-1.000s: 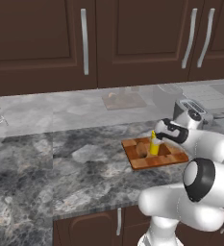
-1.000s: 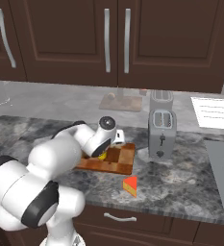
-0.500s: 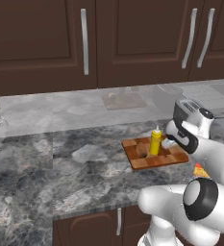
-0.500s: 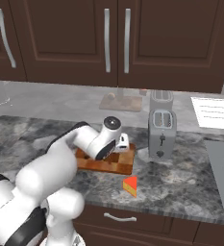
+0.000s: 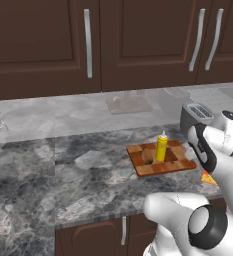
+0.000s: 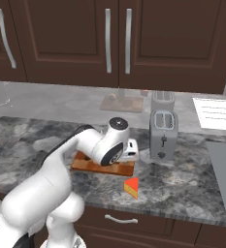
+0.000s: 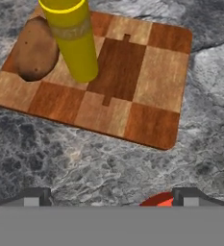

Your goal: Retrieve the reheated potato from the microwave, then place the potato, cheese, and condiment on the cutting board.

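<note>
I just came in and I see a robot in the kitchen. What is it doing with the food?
The robot is putting food on the checkered cutting board. The potato and the yellow condiment bottle already sit there, side by side. The cheese wedge lies on the counter, off the board near its front edge. The open pincer holds nothing and hangs over the counter beside the board, close to the cheese, probably its next pick.

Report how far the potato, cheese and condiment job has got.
Done: the potato and the yellow condiment bottle stand side by side on the cutting board.
In hand: nothing; the claw is open and empty, over the counter in front of the board, with the cheese just at its near edge.
Left: the cheese lies on the counter off the board, so it needs picking up and placing there.
</note>
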Controlling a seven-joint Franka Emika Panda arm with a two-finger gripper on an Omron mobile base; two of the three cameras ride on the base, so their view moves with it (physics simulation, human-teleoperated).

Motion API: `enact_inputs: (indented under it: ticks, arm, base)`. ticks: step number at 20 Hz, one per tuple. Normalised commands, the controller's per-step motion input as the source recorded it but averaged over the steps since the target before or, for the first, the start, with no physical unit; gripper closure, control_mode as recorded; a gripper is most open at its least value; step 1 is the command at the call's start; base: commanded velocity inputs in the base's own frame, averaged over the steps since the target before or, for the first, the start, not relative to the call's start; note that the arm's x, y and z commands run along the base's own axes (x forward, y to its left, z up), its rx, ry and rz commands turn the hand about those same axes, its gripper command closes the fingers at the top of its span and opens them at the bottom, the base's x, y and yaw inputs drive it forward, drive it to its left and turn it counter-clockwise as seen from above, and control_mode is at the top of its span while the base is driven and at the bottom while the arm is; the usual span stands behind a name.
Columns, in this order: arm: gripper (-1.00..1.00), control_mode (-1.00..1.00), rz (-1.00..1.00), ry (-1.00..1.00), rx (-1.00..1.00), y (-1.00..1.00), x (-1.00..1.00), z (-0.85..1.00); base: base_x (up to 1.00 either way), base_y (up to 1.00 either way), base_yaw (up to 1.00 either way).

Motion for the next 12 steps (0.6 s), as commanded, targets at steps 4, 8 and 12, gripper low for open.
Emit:
enact_inputs:
  ticks: [4,8,12]
  arm:
    - [-1.00,-1.00,0.00,0.13,-0.09,-0.37,-0.46,0.09]
    - [-1.00,-1.00,0.00,0.10,-0.06,-0.40,-0.42,0.02]
    - [-1.00,-1.00,0.00,0.17,0.00,-0.31,-0.30,0.00]
  base:
    - [0.00,0.00,0.00]
    - [0.00,0.00,0.00]
    - [0.00,0.00,0.00]
